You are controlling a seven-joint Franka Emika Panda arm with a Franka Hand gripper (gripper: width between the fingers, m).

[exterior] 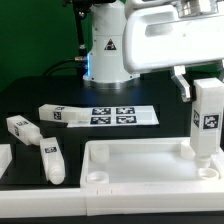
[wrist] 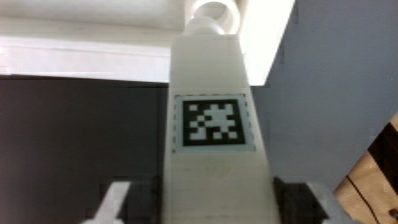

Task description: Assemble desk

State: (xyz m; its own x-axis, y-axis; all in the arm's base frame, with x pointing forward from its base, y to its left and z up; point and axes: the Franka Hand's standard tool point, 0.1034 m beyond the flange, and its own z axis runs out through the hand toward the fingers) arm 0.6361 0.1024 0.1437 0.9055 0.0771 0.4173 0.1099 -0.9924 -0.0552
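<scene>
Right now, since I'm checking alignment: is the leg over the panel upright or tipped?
Upright: the leg stands vertical, its lower end at the panel's corner. Whether it is seated in a socket, cannot tell.

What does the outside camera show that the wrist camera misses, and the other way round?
Only the exterior view: the marker board, loose white square legs. Only the wrist view: the held white square tagged leg, close up. Both: the large flat white plastic panel, the round peg tipping the held leg, the gripper shut on that upright leg.
</scene>
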